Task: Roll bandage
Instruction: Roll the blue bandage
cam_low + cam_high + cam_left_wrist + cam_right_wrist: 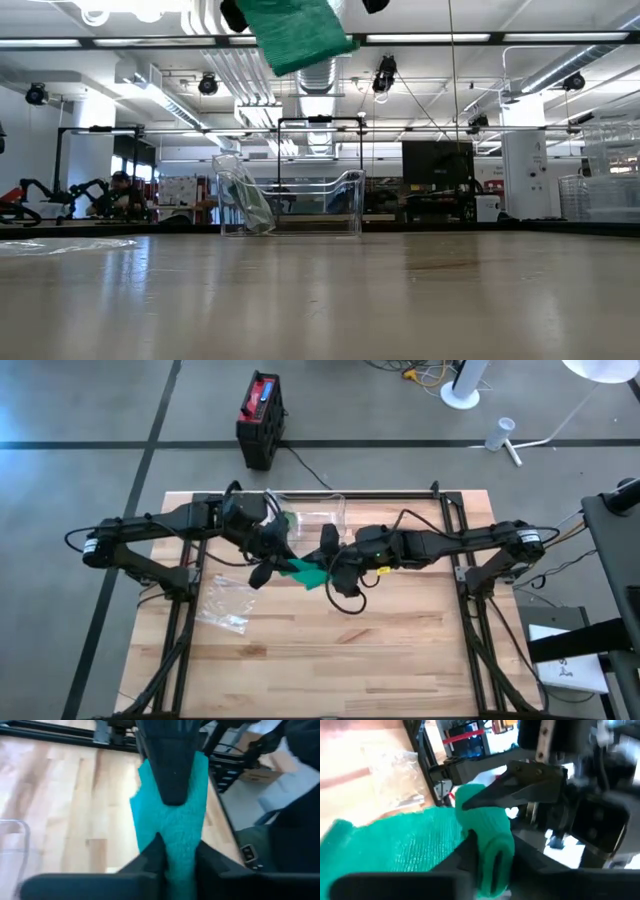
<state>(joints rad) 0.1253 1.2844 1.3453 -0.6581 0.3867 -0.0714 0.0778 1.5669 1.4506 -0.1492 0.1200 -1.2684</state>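
Behind lifted bandage (305,571), clear bin (318,518), plastic bag (226,603)

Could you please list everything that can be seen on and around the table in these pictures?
bandage: one, green, held up off the table between both grippers near the table's middle.
plastic bag: one, clear and crumpled, lying on the table's left part.
clear bin: one, transparent, at the table's far edge.
table: one, light wood.
battery pack: one, black and red, on the floor beyond the table.
left gripper: one, dark, fingers closed on the bandage.
right gripper: one, dark, fingers around the bandage's rolled end.
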